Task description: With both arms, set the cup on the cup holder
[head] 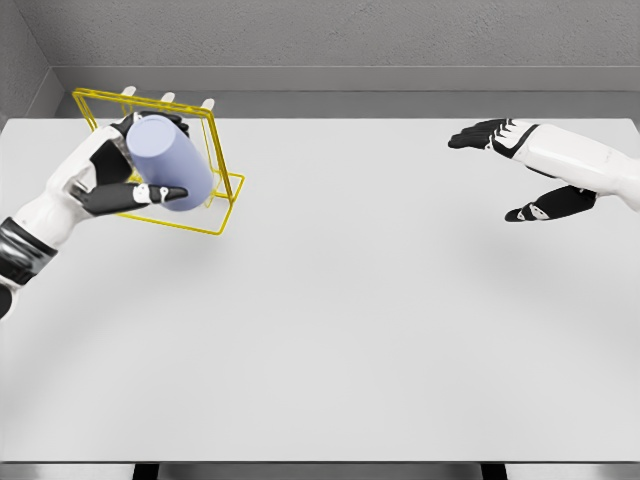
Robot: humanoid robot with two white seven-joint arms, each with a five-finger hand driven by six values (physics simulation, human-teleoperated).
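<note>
A pale lavender cup (170,160) is tilted on its side in my left hand (130,170), whose dark fingers wrap around it. It is held right in front of the yellow wire cup holder (215,170) at the table's far left, overlapping the frame; whether it touches the wire I cannot tell. Several white pegs (167,97) stick up from the holder's top bar. My right hand (520,170) hovers over the far right of the table with fingers spread, holding nothing.
A wide white table (350,330) fills the view, with a grey wall behind it. The holder stands close to the table's back left corner.
</note>
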